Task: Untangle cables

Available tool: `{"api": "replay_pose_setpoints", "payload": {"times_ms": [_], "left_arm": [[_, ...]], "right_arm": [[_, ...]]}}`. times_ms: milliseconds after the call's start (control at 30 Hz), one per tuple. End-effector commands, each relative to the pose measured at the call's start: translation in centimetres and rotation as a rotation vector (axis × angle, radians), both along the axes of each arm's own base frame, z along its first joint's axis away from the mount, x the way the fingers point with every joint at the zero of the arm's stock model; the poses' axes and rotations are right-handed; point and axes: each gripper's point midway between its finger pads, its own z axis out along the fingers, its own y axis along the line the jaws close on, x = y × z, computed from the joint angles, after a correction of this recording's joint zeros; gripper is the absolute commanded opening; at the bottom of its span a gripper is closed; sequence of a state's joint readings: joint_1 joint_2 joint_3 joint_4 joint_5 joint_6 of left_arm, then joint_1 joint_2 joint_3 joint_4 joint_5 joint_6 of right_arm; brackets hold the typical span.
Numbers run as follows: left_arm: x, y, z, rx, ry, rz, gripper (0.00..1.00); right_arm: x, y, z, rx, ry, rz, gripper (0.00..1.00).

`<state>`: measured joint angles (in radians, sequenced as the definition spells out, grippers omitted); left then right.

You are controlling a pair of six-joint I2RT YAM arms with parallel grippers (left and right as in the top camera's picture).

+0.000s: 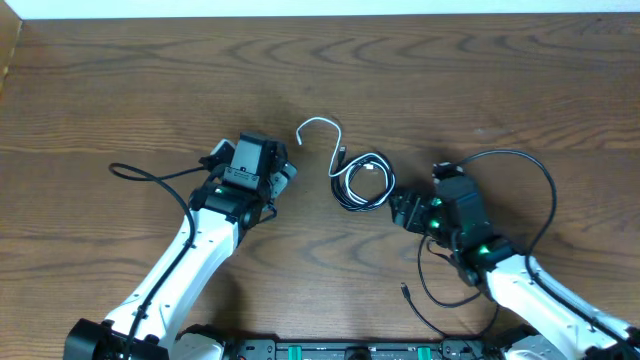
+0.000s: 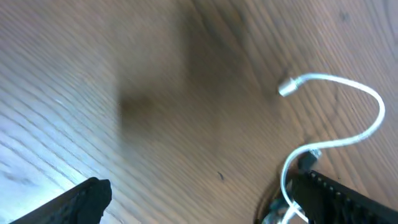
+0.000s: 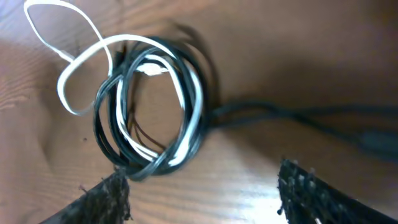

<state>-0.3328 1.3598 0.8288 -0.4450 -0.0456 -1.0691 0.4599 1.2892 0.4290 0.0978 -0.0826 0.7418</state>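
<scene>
The cables [image 1: 362, 182] lie bunched in a small coil at the table's middle, black loops wound with a white cord. The white cord's free end [image 1: 318, 124] arcs out to the upper left. In the left wrist view this white cord [image 2: 348, 84] curves away from its plug end [image 2: 286, 88]. My left gripper [image 1: 285, 172] stands just left of the coil, open [image 2: 211, 200], with bare wood between its fingers. My right gripper [image 1: 400, 210] sits at the coil's lower right, open [image 3: 205, 193]. Its fingers hover above the table beside the coil.
A black cord [image 3: 292, 115] runs from the coil toward the right arm. A thin black cable with a plug end [image 1: 405, 291] lies near the front edge, beside that arm. Thick black arm wires loop at the right [image 1: 545, 190] and at the left [image 1: 150, 176].
</scene>
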Motion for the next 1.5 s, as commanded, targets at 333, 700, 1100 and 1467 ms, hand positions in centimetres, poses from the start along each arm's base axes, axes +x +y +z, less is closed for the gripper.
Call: {"api": "replay_pose_setpoints", "payload": {"times_ms": [333,700,1100,1467], "left_arm": [[-1.8,-1.6,-0.6,-0.023,0.074,-0.119,0.97],[-2.6,-1.5,-1.0,-0.013,0.107,-0.123,0.98],[-3.2,-3.0,-1.0,-0.009,0.109,-0.177,0.97],[-3.3,-3.1,-1.0,-0.012,0.111,-0.179,0.97]], "right_arm": [[4.1,3.1,-3.8,-0.252,0.066,-0.082,0.8],[4.3,4.5,-5.4,-0.327,0.205,-0.129,0.03],[-0.5,1.9,-2.5,-0.229,0.447,-0.378,0.01],[-1.1,2.4,3.8,-0.142,0.345,-0.263,0.53]]}}
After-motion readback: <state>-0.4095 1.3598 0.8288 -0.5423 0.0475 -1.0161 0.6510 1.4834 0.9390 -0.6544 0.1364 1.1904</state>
